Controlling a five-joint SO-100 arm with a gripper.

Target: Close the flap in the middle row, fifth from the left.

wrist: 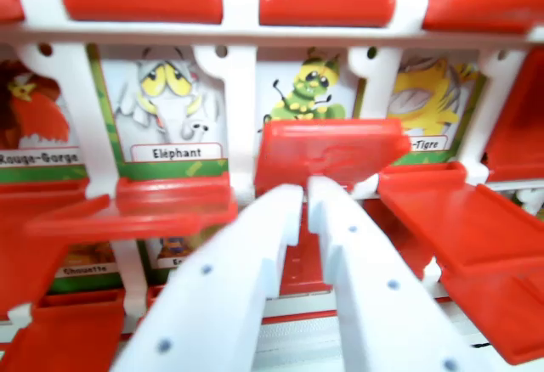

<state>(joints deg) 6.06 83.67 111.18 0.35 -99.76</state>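
white gripper [304, 192], jaws nearly closed and holding nothing, touches a half-raised red flap [330, 153] over the caterpillar card [308, 92], right of the eléphant card [172, 100].

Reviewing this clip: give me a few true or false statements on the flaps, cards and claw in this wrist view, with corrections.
1. The claw sits just below a red flap that partly covers the green caterpillar card. True.
2. The card labelled Eléphant lies to the wrist view's right of the caterpillar card. False: it lies to the wrist view's left.
3. The claw's fingers stand wide apart. False: only a narrow gap shows between the white fingertips.
4. A yellow animal card labelled Tigre shows at the wrist view's right of the caterpillar card. True.
5. The frame between the cards is blue. False: the frame is white.
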